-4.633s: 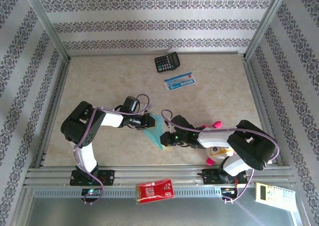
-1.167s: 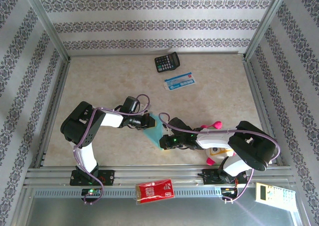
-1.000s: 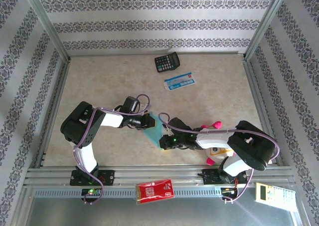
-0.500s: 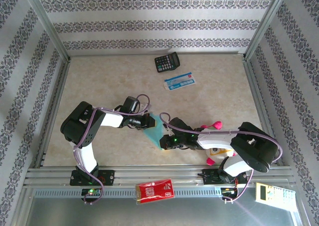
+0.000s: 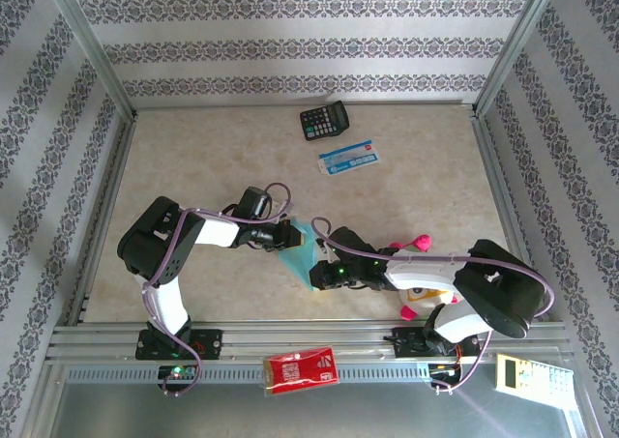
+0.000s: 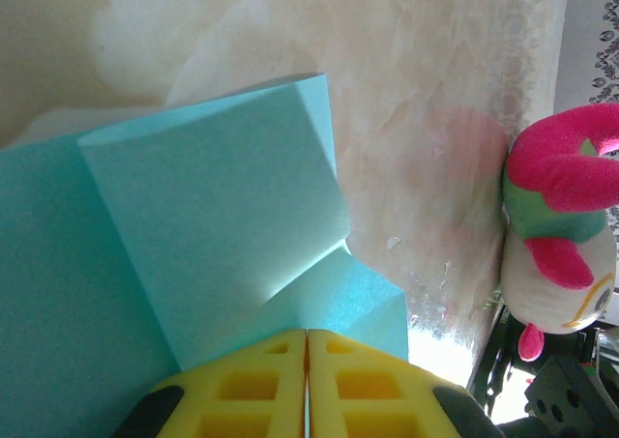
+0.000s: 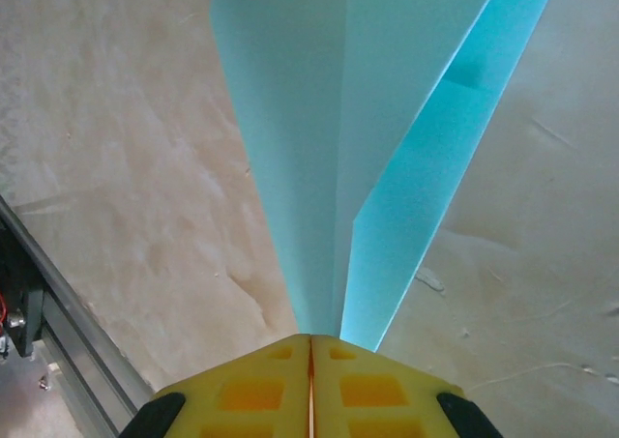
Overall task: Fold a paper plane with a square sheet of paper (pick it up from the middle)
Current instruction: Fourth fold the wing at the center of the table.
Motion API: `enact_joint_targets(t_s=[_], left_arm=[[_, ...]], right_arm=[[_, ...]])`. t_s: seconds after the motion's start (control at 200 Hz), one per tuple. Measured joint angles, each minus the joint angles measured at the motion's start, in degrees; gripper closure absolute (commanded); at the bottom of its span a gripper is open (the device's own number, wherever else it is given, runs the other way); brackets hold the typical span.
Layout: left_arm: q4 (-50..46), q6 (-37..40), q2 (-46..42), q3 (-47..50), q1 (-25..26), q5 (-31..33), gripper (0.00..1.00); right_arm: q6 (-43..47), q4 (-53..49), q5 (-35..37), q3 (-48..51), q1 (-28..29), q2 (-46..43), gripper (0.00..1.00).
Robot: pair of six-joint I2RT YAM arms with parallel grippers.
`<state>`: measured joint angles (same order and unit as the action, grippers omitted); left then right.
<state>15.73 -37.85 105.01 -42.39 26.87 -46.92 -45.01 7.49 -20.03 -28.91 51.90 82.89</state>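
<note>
Gripping paper plane [image 7: 319, 119]: left pincer [image 6: 308, 334], right pincer [image 7: 311, 339] both clamped; pinched edges hidden.

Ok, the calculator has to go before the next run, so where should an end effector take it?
Pinch the calculator across its shorter width, mid-body, coming straight down: it lies flat and askew on the table, so probably only its side edges offer a hold.

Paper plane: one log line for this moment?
paper plane: partly folded | left gripper: shut on it | right gripper: shut on it

1 overhead, 2 wrist close-ups on paper [image 7: 319, 119]
</note>
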Motion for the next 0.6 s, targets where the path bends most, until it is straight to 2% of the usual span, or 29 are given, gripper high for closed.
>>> enact_joint_targets(t_s=[0.6], left_arm=[[-0.1,0.2,0.0,0.0,0.0,0.0,0.89]], right_arm=[[0.0,0.3,-0.1,0.0,0.4,2.3,0.92]])
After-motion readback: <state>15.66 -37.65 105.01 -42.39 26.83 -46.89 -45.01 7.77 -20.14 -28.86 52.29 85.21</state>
